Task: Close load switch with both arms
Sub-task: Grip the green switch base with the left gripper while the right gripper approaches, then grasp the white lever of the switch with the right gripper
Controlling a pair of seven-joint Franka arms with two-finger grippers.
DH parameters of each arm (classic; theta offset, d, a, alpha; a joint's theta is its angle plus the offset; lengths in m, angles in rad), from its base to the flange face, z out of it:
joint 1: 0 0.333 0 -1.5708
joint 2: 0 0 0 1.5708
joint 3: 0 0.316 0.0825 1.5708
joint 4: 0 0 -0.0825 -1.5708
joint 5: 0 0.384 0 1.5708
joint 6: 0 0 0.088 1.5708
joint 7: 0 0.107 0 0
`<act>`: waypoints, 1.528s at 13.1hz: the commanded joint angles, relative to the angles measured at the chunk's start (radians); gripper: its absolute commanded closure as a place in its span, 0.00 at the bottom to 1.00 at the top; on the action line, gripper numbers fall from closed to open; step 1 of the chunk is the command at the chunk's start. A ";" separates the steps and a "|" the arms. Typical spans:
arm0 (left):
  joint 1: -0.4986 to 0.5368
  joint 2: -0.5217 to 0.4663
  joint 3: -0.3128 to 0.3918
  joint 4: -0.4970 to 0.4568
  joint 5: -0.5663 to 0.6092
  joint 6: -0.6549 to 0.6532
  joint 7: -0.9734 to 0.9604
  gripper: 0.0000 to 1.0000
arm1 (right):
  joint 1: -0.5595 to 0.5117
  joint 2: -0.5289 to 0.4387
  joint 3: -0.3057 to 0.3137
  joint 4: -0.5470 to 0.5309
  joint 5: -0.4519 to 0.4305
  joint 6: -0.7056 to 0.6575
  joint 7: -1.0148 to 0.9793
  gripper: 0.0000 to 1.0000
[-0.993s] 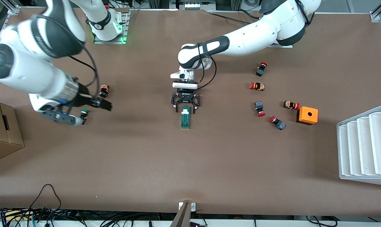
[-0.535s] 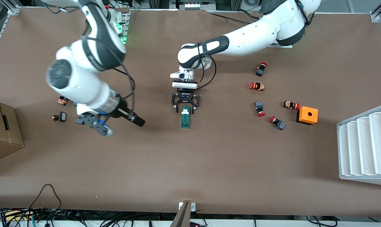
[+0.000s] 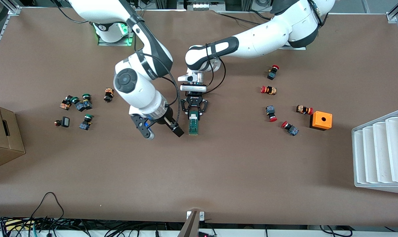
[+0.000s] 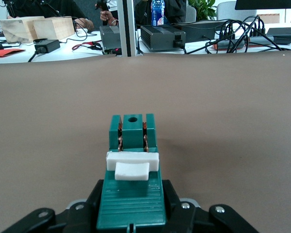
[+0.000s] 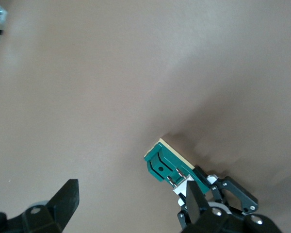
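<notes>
Load switch (image 3: 194, 124) — a dark-green block with a white tab (image 4: 131, 171) — lies on the brown table (image 3: 218, 171) near its middle. Left gripper (image 3: 194, 112) clamps the tab end, fingers closed on the block's sides. Right gripper (image 3: 162, 129) hovers just beside the switch, toward the right arm's end, fingers (image 5: 65, 199) spread wide — holding nothing.

Your front camera looks steeply down over the whole table (image 3: 218, 171). Both wrist cameras sit close, sharing the load switch (image 4: 132, 160) with it.
</notes>
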 commanded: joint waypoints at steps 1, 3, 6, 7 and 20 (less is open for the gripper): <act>0.001 0.040 0.004 0.021 0.018 0.013 -0.019 0.96 | 0.051 -0.022 -0.009 -0.122 0.016 0.116 0.093 0.07; 0.001 0.040 0.004 0.022 0.018 0.013 -0.019 0.96 | 0.089 -0.020 -0.009 -0.174 0.014 0.182 0.175 0.11; 0.003 0.040 0.004 0.024 0.018 0.013 -0.019 0.96 | 0.111 -0.005 -0.009 -0.197 0.007 0.184 0.239 0.17; 0.003 0.040 0.004 0.024 0.018 0.013 -0.019 0.96 | 0.120 0.003 -0.009 -0.200 0.002 0.187 0.249 0.22; 0.003 0.039 0.002 0.027 0.017 0.014 -0.019 0.97 | 0.154 0.103 -0.009 -0.183 0.005 0.286 0.318 0.37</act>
